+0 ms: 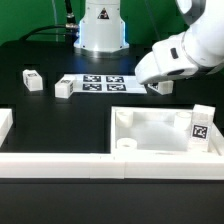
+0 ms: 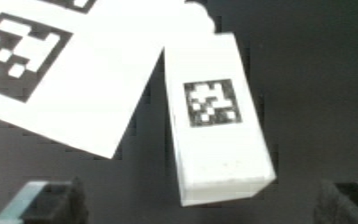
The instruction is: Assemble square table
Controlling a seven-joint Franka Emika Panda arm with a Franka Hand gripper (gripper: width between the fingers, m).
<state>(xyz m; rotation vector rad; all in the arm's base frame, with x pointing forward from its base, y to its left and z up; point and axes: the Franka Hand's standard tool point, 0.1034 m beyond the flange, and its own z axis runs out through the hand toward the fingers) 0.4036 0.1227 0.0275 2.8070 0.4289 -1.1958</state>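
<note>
The white square tabletop lies at the front with its raised rim and three round corner sockets. One white tagged leg stands at its right rim. Two more legs lie on the black table at the left. A fourth leg lies beside the marker board. My gripper hovers right over it. In the wrist view this leg lies lengthwise, and my gripper is open with one finger on each side of the leg's end, not touching it.
The robot base stands at the back. Long white border bars run along the front and left of the table. The marker board also shows in the wrist view, beside the leg.
</note>
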